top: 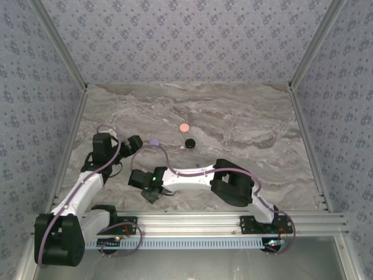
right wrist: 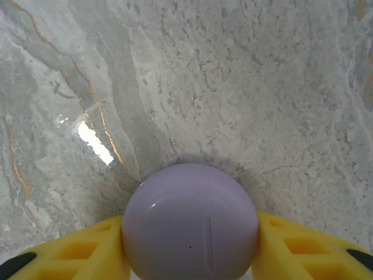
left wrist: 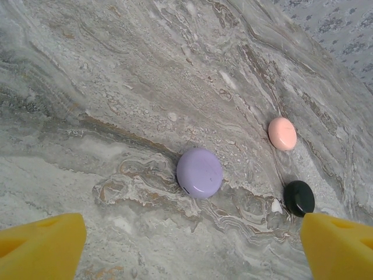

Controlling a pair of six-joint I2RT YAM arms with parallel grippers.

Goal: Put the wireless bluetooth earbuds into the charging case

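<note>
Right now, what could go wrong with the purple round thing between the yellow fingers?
The held lavender case is smooth, and the right fingers press its curved sides, so it might squirt out. The open left fingers hang near a second lavender case, a pink case and a black case; a low sweep could knock them.

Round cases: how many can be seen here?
4. A lavender case, a pink case and a black case lie apart on the table; a second lavender case sits between the right gripper's yellow fingers. More may be hidden beneath the arms.
</note>
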